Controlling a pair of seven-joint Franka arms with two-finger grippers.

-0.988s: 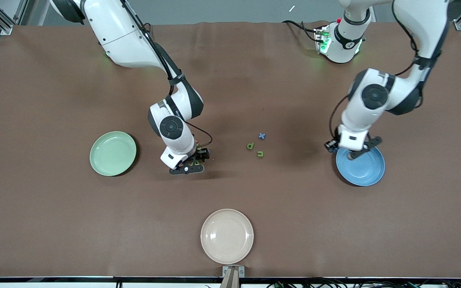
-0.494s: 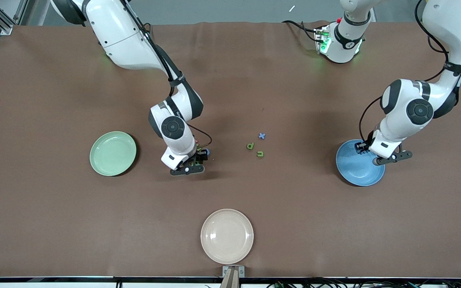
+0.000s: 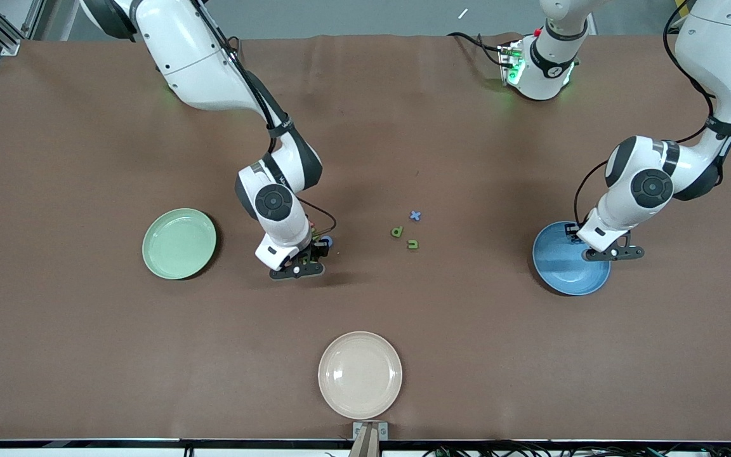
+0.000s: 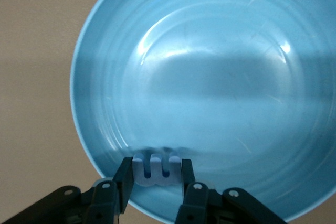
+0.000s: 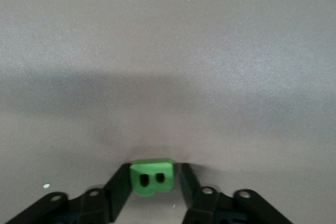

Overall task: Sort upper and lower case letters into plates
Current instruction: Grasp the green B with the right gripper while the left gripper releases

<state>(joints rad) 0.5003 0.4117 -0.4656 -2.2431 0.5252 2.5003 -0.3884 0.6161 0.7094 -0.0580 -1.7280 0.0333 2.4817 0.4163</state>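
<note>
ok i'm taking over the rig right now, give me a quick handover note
Left gripper: shut on a pale blue letter, over the blue plate.
Right gripper: fingers around a green B on the table, between the mint plate and three loose letters.
Done: nothing in either plate yet.
Left: drop the blue letter, lift the B, sort the rest.

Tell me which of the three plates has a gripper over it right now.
The blue plate, toward the left arm's end: the left gripper hangs over it, shut on a pale blue letter. The green and beige plates have none.
</note>
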